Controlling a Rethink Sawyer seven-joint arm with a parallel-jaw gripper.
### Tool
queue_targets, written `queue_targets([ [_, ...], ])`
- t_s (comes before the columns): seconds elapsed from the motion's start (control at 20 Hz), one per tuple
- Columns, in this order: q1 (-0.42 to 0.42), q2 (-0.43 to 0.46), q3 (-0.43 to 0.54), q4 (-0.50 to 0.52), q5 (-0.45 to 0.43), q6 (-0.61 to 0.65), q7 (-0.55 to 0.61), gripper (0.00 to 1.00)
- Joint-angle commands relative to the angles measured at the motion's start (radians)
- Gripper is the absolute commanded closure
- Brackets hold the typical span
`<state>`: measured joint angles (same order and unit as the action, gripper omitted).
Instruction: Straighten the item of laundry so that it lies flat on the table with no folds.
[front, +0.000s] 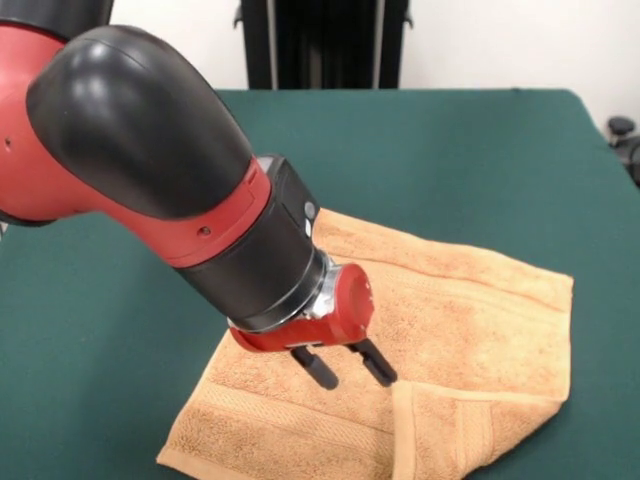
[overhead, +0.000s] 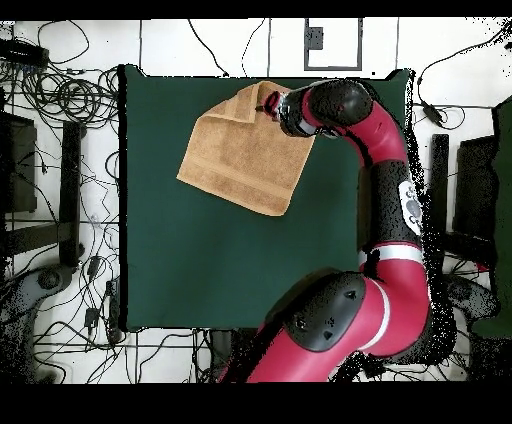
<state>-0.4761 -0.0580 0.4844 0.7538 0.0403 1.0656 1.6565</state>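
Hidden and cut-off parts of the towel, arm and gripper

In the front view the arm (front: 150, 170) covers the left part of the orange-tan towel (front: 470, 320), and the picture's bottom edge cuts off the towel's nearest border and its folded-over corner; the arm's own upper links run out past the top and left edges. In the overhead view the gripper (overhead: 271, 106) is too small to show how its fingers stand, the arm's wrist hides the towel's edge beneath it, and no care tag can be made out in either view.
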Motion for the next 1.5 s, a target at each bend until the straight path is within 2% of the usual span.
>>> queue_targets([
  [0.05,0.067,0.093,-0.027,-0.028,-0.023,-0.083,0.138,0.00],
  [0.45,0.065,0.101,-0.013,-0.002,-0.002,-0.122,0.122,0.00],
  [0.8,0.061,0.069,-0.001,0.061,0.020,-0.136,0.128,0.00],
  [1.25,0.066,0.091,0.036,0.007,0.068,-0.043,0.110,0.00],
  [1.3,0.083,0.110,0.037,-0.031,0.068,-0.030,0.117,0.00],
  [1.5,0.092,0.118,0.045,-0.059,0.082,0.001,0.118,0.00],
])
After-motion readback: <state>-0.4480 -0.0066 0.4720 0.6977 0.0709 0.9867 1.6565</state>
